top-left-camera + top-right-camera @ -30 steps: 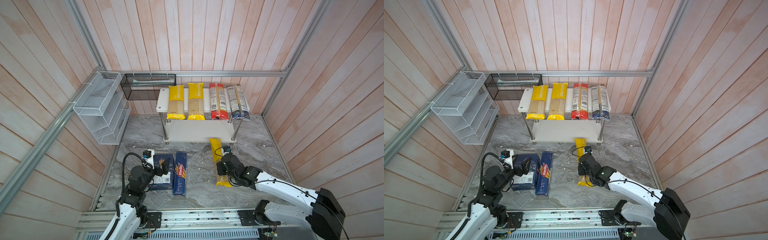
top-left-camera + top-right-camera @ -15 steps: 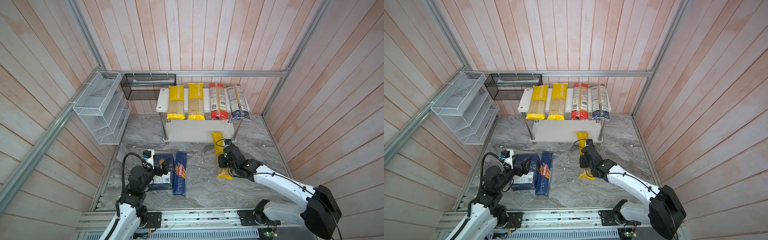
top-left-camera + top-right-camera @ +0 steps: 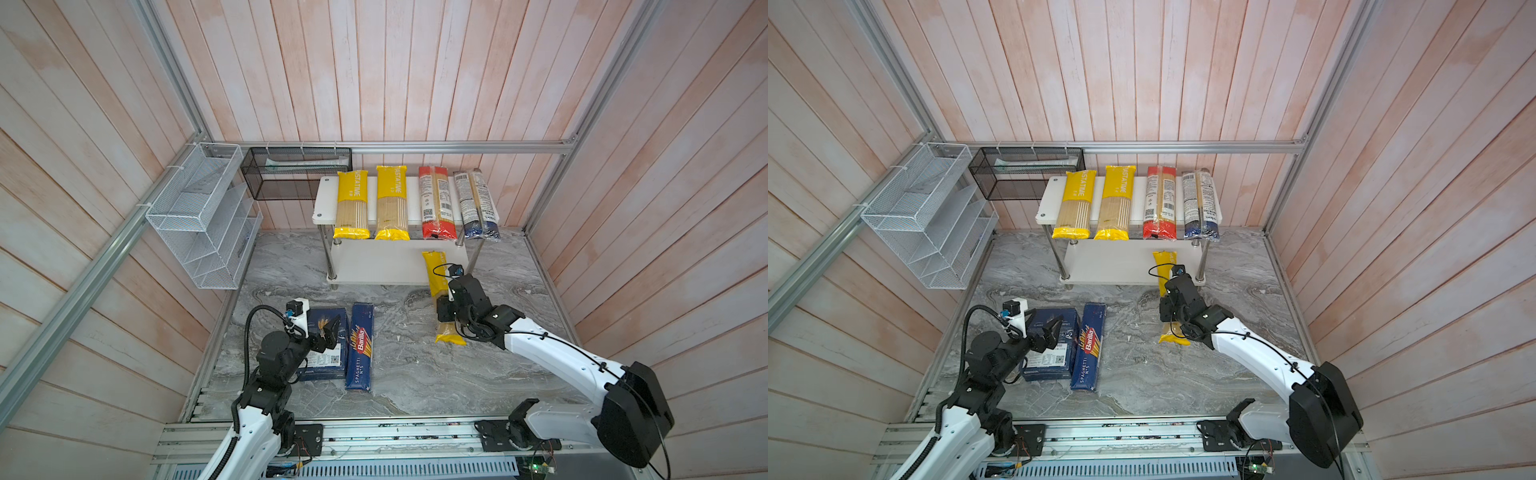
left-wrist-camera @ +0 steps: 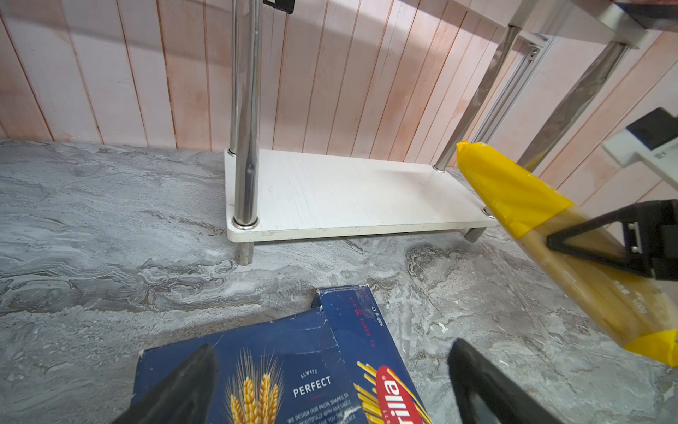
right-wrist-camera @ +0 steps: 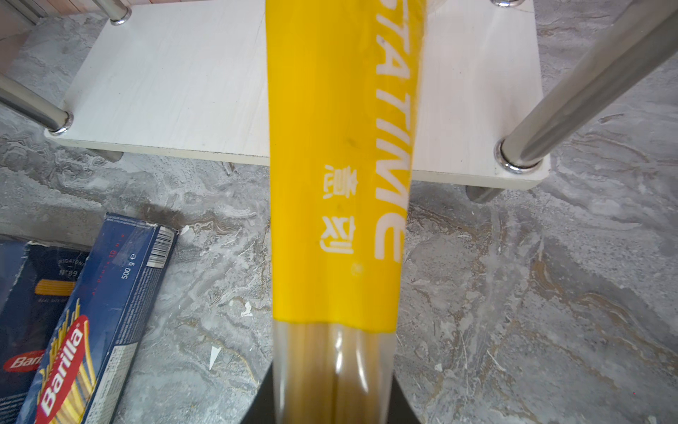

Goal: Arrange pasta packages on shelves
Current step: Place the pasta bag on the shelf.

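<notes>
My right gripper (image 3: 446, 309) (image 5: 334, 400) is shut on a yellow PASTATIME pasta package (image 3: 434, 274) (image 5: 337, 183), held off the floor. The bag's far end reaches over the front right part of the lower shelf (image 3: 374, 266) (image 5: 165, 84). The upper shelf (image 3: 326, 199) carries two yellow bags (image 3: 352, 203), a red-ended bag (image 3: 434, 203) and a blue-ended bag (image 3: 476, 203). On the floor at the left lie a wide Barilla box (image 3: 332, 361) and a narrow one (image 3: 360, 347). Just above the wide box hovers my left gripper (image 3: 330, 330) (image 4: 332, 347), open.
A white wire basket (image 3: 199, 216) hangs on the left wall, with a black mesh basket (image 3: 291, 174) at the back next to the rack. A chrome leg (image 5: 587, 84) stands close to the right of the held bag. Walls close in the marble floor (image 3: 407, 374).
The right gripper has carried the yellow bag away from the front edge toward the rack, so its far end now lies over the lower shelf. The left arm has stayed still.
</notes>
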`<state>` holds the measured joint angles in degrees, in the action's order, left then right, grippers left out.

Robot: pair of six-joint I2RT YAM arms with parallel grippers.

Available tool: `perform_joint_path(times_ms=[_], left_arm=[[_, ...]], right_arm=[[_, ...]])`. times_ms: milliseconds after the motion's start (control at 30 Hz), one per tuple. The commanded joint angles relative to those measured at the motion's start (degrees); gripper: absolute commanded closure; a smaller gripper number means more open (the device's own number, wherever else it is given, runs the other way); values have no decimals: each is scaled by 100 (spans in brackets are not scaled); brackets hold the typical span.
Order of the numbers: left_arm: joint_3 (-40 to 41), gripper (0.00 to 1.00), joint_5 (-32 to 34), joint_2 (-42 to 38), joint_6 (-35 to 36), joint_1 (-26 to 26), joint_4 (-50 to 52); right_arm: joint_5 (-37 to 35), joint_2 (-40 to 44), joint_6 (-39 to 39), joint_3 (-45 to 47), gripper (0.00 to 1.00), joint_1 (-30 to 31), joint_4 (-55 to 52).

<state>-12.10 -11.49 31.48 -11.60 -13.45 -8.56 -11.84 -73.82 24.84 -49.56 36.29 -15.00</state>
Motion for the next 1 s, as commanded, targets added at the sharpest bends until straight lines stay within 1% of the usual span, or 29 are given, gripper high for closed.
perform_joint_path(times_ms=[0, 233, 967], left_arm=[[-31, 0, 85, -16, 66, 16, -84], [-30, 0, 77, -19, 62, 18, -74], [-39, 0, 75, -9, 61, 16, -84]], right_arm=[[5, -72, -162, -437, 98, -103, 546], [-10, -367, -345, -676, 98, -262, 592], [-37, -1019, -424, -927, 98, -680, 958]])
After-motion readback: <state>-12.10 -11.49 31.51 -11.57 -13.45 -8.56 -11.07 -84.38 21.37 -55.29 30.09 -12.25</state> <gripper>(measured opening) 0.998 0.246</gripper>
